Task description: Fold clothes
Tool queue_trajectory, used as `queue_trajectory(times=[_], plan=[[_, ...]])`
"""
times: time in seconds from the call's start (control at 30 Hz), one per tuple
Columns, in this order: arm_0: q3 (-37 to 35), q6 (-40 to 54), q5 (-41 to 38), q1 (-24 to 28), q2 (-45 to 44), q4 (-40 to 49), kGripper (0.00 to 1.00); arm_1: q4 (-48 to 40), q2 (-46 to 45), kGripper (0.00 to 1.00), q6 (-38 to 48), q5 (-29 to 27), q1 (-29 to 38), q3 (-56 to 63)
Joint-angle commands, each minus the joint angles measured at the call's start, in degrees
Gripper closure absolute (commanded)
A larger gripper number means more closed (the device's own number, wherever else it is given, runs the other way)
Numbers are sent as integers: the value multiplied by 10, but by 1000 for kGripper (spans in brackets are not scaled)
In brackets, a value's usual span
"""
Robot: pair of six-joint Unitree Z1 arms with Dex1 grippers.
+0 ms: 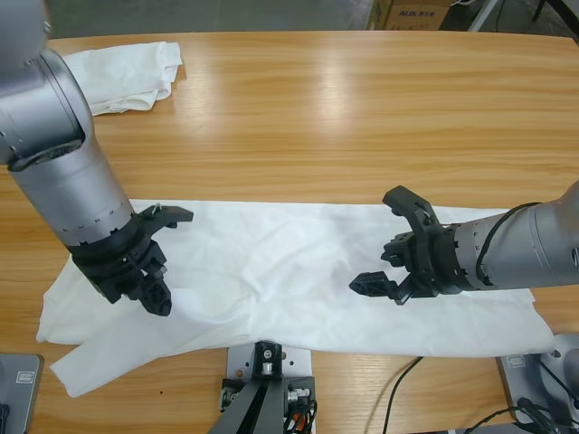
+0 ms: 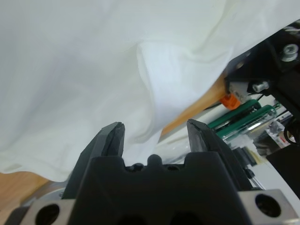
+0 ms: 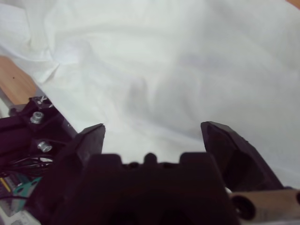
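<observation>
Wooden counter [image 1: 344, 99] fills the high view, with cartons just past its far edge.

Left claw [image 1: 166, 262] comes down from the big silver arm at the left. Its jaws are spread wide, both tips over the cloth toward the near edge. In the left wrist view the left claw [image 2: 154, 133] has nothing between its jaws, though white cloth lies right in front of them and the near counter edge shows beyond.

Right claw [image 1: 387, 244] reaches in from the right edge, jaws also wide apart and empty, both tips over the middle of the cloth. The right wrist view shows the right claw [image 3: 152, 133] hanging just above plain white fabric.

Outward from both lies the shirt [image 1: 271, 271], spread flat across the near half of the counter with its long axis running left to right. The two claws sit over it toward opposite ends, facing one another. A loose sleeve or corner trails off the near left. No lettering is visible on it.

For a fold, each claw likely needs to pinch the cloth directly under it; the left one is nearer the left end, the right one sits further inboard of its end.

A bundle [image 1: 122, 77] of white cloth sits at the far left corner, well apart.
</observation>
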Motion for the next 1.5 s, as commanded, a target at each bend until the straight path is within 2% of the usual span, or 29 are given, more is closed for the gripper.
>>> queue_trajectory(times=[0.03, 0.1, 0.17, 0.23, 0.27, 0.3, 0.57, 0.83, 1.03, 1.23, 1.33, 1.5], plan=[[16, -10, -42, -5, 47, -1, 478, -10, -17, 156, 8, 0, -5, 19], [16, -12, -50, -5, 48, -4, 481, -13, -13, 156, 8, 0, -5, 20], [17, -19, -73, -5, 47, -13, 589, -18, -12, 156, 8, 0, -5, 22], [17, -21, -95, -5, 48, -22, 782, -21, -12, 156, 10, 0, -5, 24], [19, -21, -103, -5, 48, -25, 919, -23, -12, 156, 11, -1, -5, 26], [21, -20, -106, -5, 48, -26, 1000, -24, -13, 156, 12, -1, -5, 27], [60, -12, -105, -6, 28, -54, 1000, -26, -15, 156, 14, -4, -5, 28], [70, -13, -150, -78, -23, -55, 1000, -57, 6, 156, 19, -5, -5, 43], [78, 6, -171, -105, -9, -56, 1000, -61, 7, 156, 19, -5, -5, 43], [60, 8, -132, -104, -1, -67, 1000, -61, 4, 156, 19, -3, -5, 43], [33, 11, -101, -85, -6, -63, 1000, -61, 4, 156, 19, -1, -5, 44], [-26, 69, -49, -48, -1, -21, 1000, -63, 11, 156, 19, 1, -5, 44]])
